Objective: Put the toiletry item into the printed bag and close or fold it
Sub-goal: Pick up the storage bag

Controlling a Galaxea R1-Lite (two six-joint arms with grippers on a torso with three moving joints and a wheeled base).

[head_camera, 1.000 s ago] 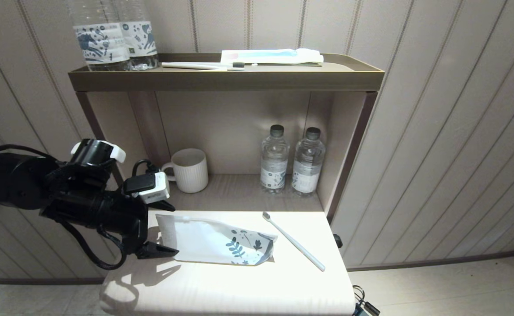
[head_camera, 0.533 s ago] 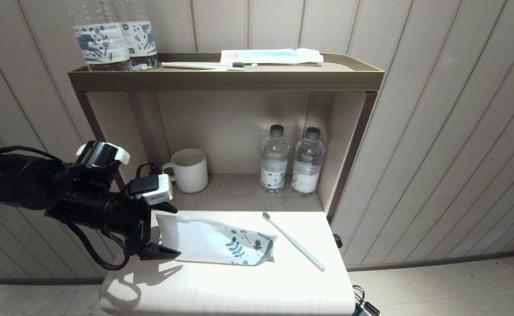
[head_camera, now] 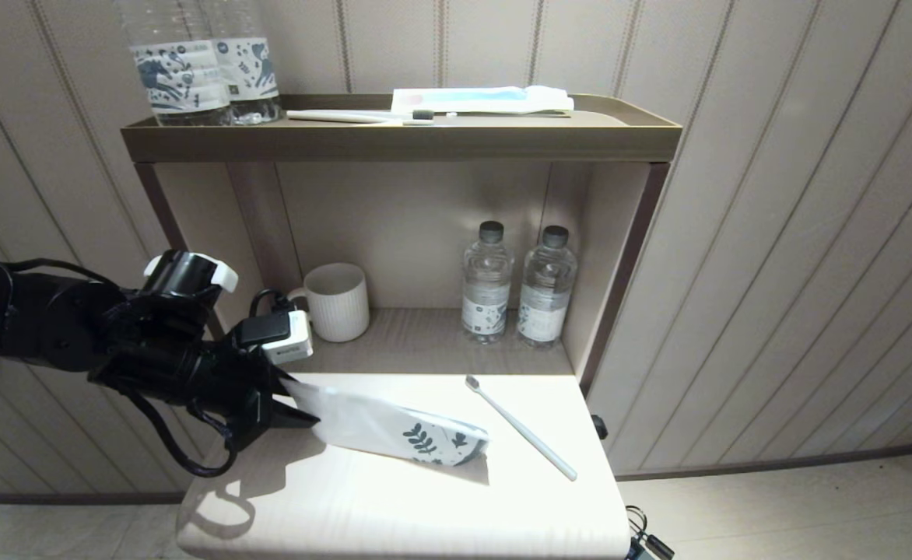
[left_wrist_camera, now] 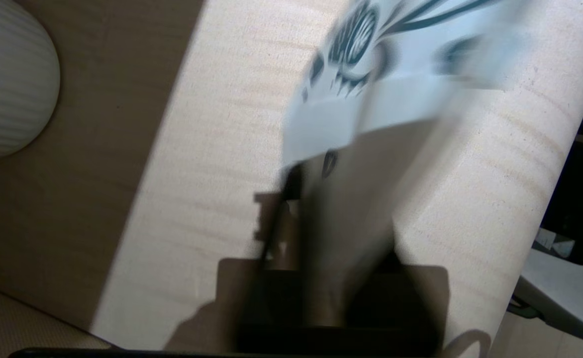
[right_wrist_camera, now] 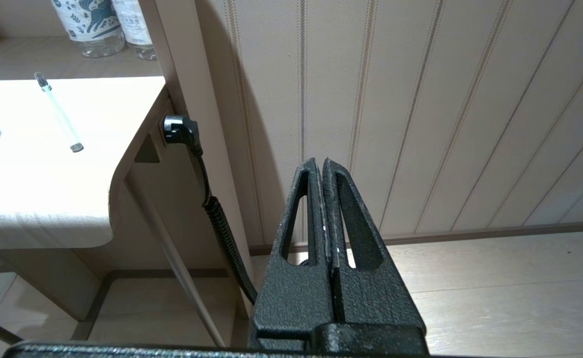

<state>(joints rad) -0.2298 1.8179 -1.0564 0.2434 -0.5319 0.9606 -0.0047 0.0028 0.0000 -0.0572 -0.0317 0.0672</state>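
Printed pouch [head_camera: 394, 430], soft white film, its plain end lifted since earlier, now pinched in closed left gripper [head_camera: 294, 406] over pale woodgrain table [head_camera: 440, 513]; slim mint-white toothbrush [head_camera: 522, 428] lying beside; right gripper [right_wrist_camera: 325, 199] parked, closed, empty.

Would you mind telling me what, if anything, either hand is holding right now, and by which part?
The left hand grips the printed bag by its plain white end, opposite the leaf print. The right hand is shut on nothing.
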